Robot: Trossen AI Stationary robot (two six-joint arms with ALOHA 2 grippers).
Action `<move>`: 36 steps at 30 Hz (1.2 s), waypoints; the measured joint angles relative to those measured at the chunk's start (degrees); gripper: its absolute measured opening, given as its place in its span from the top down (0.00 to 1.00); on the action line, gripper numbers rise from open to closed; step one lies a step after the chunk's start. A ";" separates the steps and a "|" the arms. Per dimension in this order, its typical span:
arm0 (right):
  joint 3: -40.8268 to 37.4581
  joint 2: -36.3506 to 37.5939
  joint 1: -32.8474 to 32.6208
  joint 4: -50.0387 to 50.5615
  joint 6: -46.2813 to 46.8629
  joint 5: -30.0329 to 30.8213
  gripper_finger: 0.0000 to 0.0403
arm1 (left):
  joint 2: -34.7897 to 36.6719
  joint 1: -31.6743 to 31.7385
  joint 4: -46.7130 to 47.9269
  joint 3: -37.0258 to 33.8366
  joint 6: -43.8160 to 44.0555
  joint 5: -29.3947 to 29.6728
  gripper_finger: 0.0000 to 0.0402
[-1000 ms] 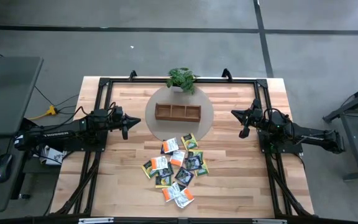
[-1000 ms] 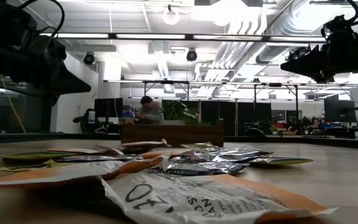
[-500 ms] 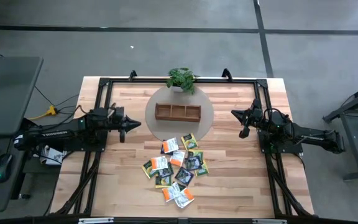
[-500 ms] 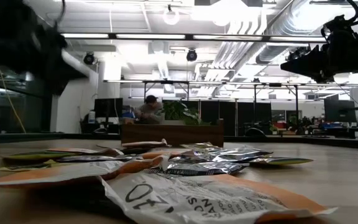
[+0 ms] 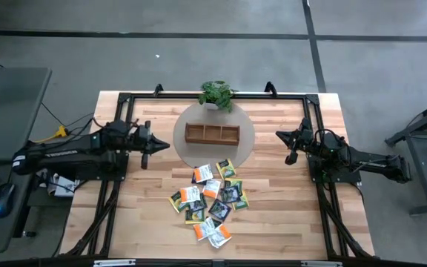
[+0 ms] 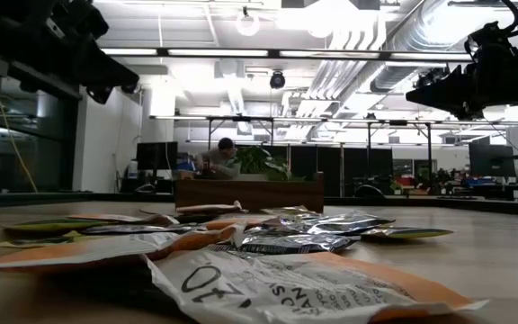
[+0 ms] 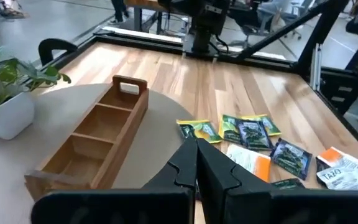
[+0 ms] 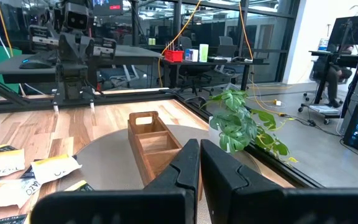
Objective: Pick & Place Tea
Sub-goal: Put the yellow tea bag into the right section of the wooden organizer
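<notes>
While tea sachets (image 5: 210, 199) lie heaped on worktop (image 5: 288, 215) just before wooden tray (image 5: 212, 134), left pincer (image 5: 154, 144) closed left of tray, right pincer (image 5: 290, 145) closed, well right of tray.

A grey concrete floor (image 5: 199, 18) surrounds the pale wood worktop (image 5: 280, 215); a dark desk (image 5: 6, 104) stands at its left; beyond, an open office has ceiling strip lights (image 6: 241, 52), exposed ducts (image 6: 439, 27), and glass partitions (image 8: 166, 25).

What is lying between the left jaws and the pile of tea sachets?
Only bare table: in the high view nothing lies between the left gripper and the tea sachets.
</notes>
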State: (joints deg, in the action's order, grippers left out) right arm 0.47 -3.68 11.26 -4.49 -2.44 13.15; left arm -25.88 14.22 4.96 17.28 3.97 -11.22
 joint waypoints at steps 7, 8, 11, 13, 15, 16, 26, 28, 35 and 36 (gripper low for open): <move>0.00 0.00 -0.01 0.00 0.00 0.00 0.97 | -11.10 0.00 -6.80 0.02 -2.38 0.04 1.00; 0.00 0.00 -0.01 0.00 0.00 0.00 0.97 | -12.73 0.00 -7.73 0.02 -2.25 0.02 1.00; 0.00 0.00 -0.01 -0.02 0.00 0.00 0.97 | -17.54 0.00 -11.55 0.02 -2.13 -0.58 1.00; 0.00 0.00 -0.01 -0.01 0.00 -0.01 0.97 | -20.89 0.01 -14.21 0.20 -2.04 -1.42 1.00; 0.00 0.00 -0.01 0.00 0.00 0.00 0.97 | -24.06 0.00 -14.73 1.39 -2.04 -2.12 1.00; 0.00 0.00 0.00 0.00 0.00 0.00 0.97 | -25.59 0.00 -14.62 2.27 -2.04 -2.45 1.00; 0.00 0.00 -0.01 0.00 0.00 0.00 0.97 | -30.09 0.01 -5.17 9.11 -3.51 -4.86 1.00; 0.00 0.00 0.00 0.00 0.00 -0.01 0.97 | -27.44 0.00 -6.58 8.00 -3.72 -4.49 1.00; 0.00 0.00 0.01 0.00 0.00 0.00 0.97 | -14.90 0.00 -12.49 0.91 -1.11 -2.89 1.00; 0.00 0.00 0.00 -0.01 0.00 0.00 0.97 | -13.85 0.00 -12.51 0.17 -0.83 -2.00 1.00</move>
State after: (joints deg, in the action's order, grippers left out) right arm 0.47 -3.68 11.26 -4.50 -2.44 13.15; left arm -39.73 14.22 -7.55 17.44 3.14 -13.22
